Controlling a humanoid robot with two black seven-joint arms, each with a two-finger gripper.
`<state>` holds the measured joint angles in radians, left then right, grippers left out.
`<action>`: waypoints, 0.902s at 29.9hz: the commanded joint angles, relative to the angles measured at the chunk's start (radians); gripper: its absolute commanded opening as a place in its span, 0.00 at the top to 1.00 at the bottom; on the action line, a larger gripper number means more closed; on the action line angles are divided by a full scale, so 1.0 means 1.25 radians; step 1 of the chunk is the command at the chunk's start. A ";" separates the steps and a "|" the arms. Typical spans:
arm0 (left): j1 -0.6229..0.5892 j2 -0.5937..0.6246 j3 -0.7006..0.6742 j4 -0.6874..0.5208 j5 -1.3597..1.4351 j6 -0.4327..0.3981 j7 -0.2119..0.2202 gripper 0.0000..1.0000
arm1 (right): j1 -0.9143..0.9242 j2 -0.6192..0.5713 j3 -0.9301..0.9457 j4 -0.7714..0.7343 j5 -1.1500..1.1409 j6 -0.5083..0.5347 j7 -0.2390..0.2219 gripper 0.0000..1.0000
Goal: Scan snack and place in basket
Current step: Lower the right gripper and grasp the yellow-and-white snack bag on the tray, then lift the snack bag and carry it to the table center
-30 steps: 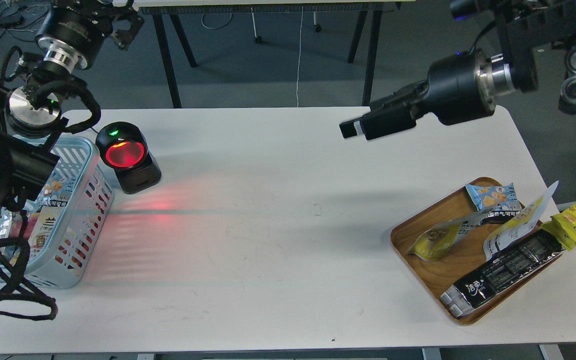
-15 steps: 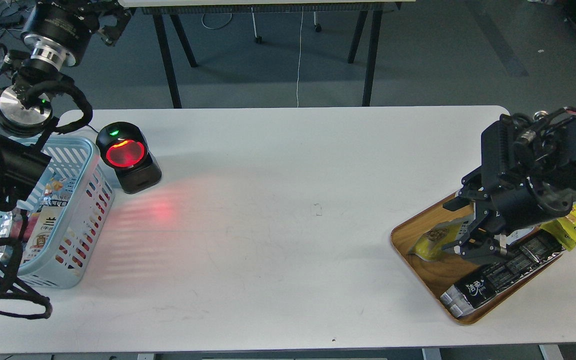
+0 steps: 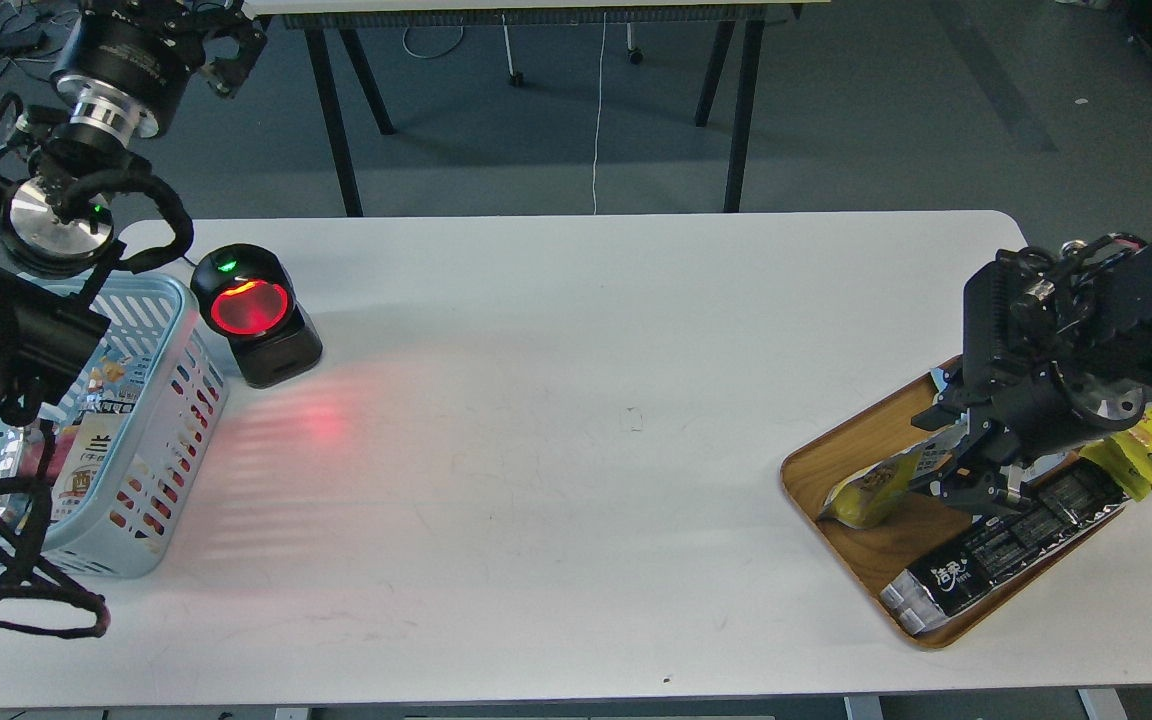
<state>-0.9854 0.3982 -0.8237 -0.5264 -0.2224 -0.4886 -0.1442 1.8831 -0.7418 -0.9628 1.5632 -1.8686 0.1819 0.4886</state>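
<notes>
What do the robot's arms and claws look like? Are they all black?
Mostly black. The left arm has shiny silver rings, a round silver disc, a tiny green light and looping black cables. The right arm is chunky, with ribbed black plastic, thin wires and silver bolts. The right gripper has dark angular fingers.

The yellow-and-white snack (image 3: 871, 490) is seen lying tilted in the wooden tray (image 3: 836, 455); the light blue slotted basket (image 3: 161, 400) is seen upright at the desk's left edge.

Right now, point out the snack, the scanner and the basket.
snack (image 3: 866, 492), head view, yellow front.
scanner (image 3: 251, 308), head view, red window.
basket (image 3: 171, 290), head view, rim corner.
</notes>
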 commanded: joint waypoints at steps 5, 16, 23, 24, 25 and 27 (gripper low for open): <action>-0.001 0.000 0.000 0.003 0.000 0.000 -0.001 0.00 | -0.052 0.012 0.027 -0.058 0.003 -0.001 0.000 0.58; -0.002 -0.002 0.000 0.020 0.000 0.000 -0.015 0.00 | -0.055 0.006 0.046 -0.057 0.032 0.001 0.000 1.00; -0.006 0.002 -0.001 0.020 0.000 0.000 -0.015 0.00 | -0.006 -0.009 0.087 -0.049 0.037 0.002 0.000 1.00; -0.006 0.002 -0.002 0.020 0.000 0.000 -0.015 0.00 | 0.005 -0.002 0.093 -0.050 0.038 0.003 0.000 1.00; -0.007 0.002 -0.002 0.020 0.000 0.000 -0.015 0.00 | 0.016 0.007 0.100 -0.053 0.041 0.003 0.000 1.00; -0.007 0.002 -0.002 0.020 0.000 0.000 -0.015 0.00 | 0.031 0.043 0.122 -0.058 0.066 0.008 0.000 1.00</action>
<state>-0.9933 0.4003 -0.8263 -0.5015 -0.2224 -0.4887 -0.1628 1.8947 -0.7348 -0.8435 1.4991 -1.8176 0.1866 0.4887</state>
